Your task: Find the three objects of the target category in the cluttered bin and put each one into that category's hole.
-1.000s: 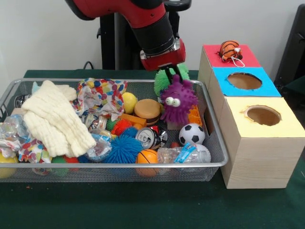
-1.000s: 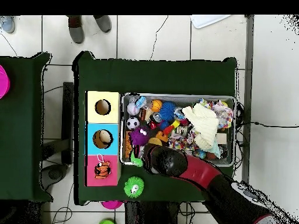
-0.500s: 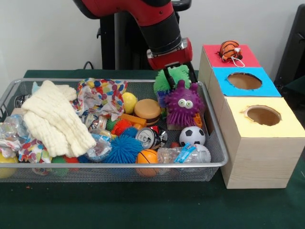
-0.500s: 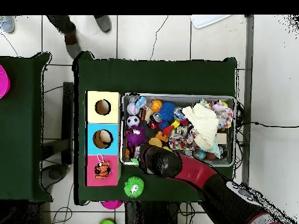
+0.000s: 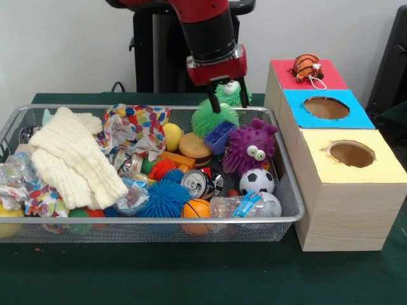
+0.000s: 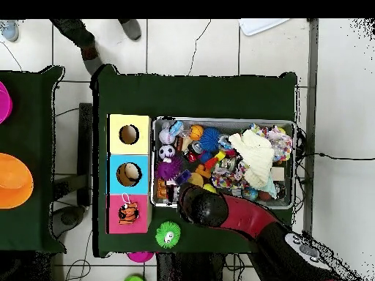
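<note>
While the gripper (image 5: 224,97) hangs with fingers spread and empty above and to one side of the fuzzy purple googly-eyed monster toy (image 5: 251,147), centre over it, then descend straight.

The front view is taken from above at a slant, looking down into the wire bin (image 5: 146,171), which fills the lower left of the frame, with the row of holed boxes (image 5: 331,146) at the right. The overhead view is taken from high above, looking straight down (floor tiles are seen all round), so the green worktop (image 6: 198,91) sits mid-frame. Both views share the bin (image 6: 223,162), the boxes (image 6: 129,173) and the red arm (image 6: 242,219).
</note>
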